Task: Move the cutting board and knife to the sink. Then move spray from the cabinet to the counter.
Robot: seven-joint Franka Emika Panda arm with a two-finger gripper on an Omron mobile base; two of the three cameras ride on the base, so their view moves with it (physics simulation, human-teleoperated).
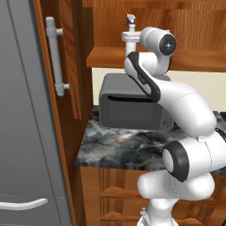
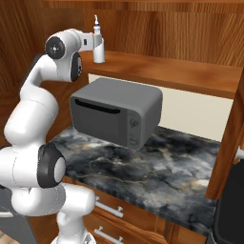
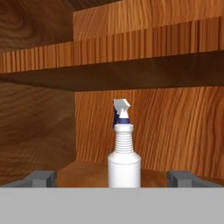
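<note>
The spray [image 3: 124,162], a white bottle with a blue-and-white trigger nozzle, stands upright on the shelf of the reddish-brown cabinet [image 3: 78,170]. My gripper [image 3: 113,179] is open, its two fingertips [image 3: 41,178] spread wide on either side of the bottle with clear gaps. From the base, the spray [image 1: 130,42] [image 2: 98,50] sits at the shelf's left end with my gripper [image 2: 95,45] level with its body. The counter [image 2: 162,167] lies below the shelf. The cutting board, knife and sink are out of view.
A grey microwave [image 1: 128,108] [image 2: 116,112] stands on the counter [image 1: 119,141] right under the shelf. The cabinet door with its grey bar handle [image 1: 56,57] hangs open on the left, beside the grey fridge [image 1: 26,132]. Wooden drawers [image 2: 119,209] lie below.
</note>
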